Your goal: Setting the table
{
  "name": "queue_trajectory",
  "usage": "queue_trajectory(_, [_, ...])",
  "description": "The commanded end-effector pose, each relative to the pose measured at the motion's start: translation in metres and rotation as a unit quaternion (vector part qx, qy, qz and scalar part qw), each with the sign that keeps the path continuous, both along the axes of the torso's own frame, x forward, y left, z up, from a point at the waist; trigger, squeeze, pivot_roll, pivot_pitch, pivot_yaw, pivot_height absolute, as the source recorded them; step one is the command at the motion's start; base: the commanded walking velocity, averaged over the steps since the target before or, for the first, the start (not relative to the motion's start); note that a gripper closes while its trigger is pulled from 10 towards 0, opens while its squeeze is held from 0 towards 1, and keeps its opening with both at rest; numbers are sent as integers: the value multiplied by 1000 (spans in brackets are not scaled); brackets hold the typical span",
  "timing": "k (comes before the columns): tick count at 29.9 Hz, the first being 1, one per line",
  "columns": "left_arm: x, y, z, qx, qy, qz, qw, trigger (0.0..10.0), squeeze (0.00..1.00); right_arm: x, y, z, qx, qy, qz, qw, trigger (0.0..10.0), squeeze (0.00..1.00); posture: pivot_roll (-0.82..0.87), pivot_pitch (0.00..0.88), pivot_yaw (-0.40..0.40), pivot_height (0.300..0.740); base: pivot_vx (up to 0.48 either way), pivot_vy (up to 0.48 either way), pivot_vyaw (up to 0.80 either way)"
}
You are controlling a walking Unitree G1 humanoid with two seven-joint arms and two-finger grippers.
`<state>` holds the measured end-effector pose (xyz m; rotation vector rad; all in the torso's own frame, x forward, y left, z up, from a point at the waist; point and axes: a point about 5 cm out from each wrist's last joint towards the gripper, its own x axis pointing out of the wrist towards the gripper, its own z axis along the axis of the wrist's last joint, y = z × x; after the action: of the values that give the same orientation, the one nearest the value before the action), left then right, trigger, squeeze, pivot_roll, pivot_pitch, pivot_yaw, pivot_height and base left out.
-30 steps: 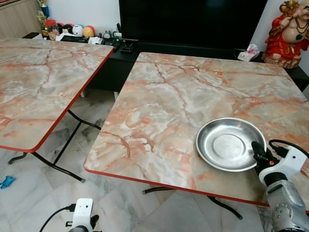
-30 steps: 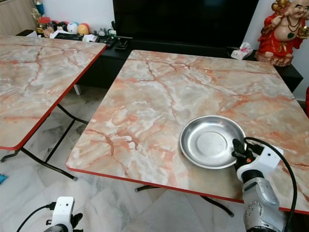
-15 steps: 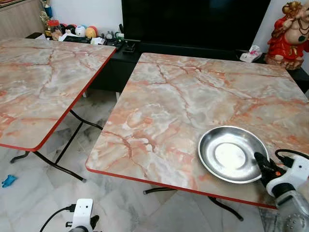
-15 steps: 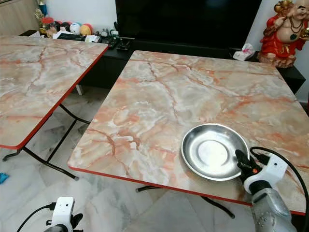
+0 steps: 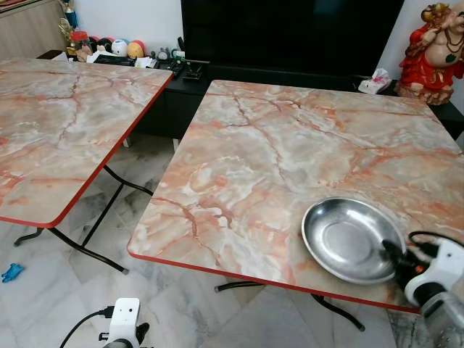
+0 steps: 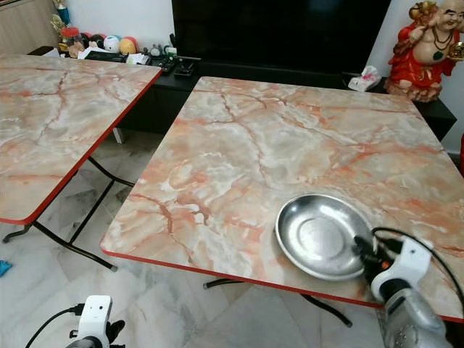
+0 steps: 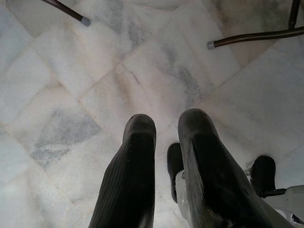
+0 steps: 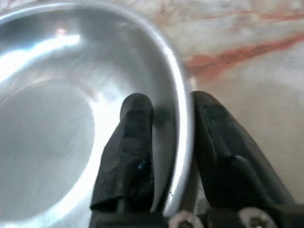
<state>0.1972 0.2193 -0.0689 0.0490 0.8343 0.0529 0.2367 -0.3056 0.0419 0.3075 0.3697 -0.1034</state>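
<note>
A round steel plate [image 5: 348, 239] lies on the near right part of the marble-patterned table [image 5: 254, 152], close to its red front edge. My right gripper [image 5: 391, 252] is shut on the plate's near right rim. In the right wrist view one finger [image 8: 130, 142] sits inside the plate [image 8: 52, 128] and the other outside, with the rim pinched between them. My left gripper [image 7: 166, 128] hangs low over the tiled floor, its two black fingers a little apart with nothing between them.
A second marble table [image 5: 51, 123] stands to the left, with a floor gap between the two. Behind is a black TV cabinet [image 5: 290, 76] with small items, a tissue pack [image 5: 373, 81] and a red statue [image 5: 435, 51]. Folding table legs [image 5: 101, 217] cross the floor.
The right gripper has drawn the plate back toward the table's near right edge. The camera has shifted slightly. The left arm stays hanging.
</note>
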Motion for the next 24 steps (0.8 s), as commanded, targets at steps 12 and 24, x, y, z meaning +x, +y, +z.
queue_trajectory(12, [-5,0,-3,-1,15,3,1000,10000,0,5,-8,8,-36,-20,-24,999,10000,314,93,0,-24,740,0,0,0])
queue_trajectory(24, [-5,1,-3,0,16,2,1000,10000,0,14,-6,18,-43,-62,-32,997,10000,0,97,0,-25,740,0,0,0])
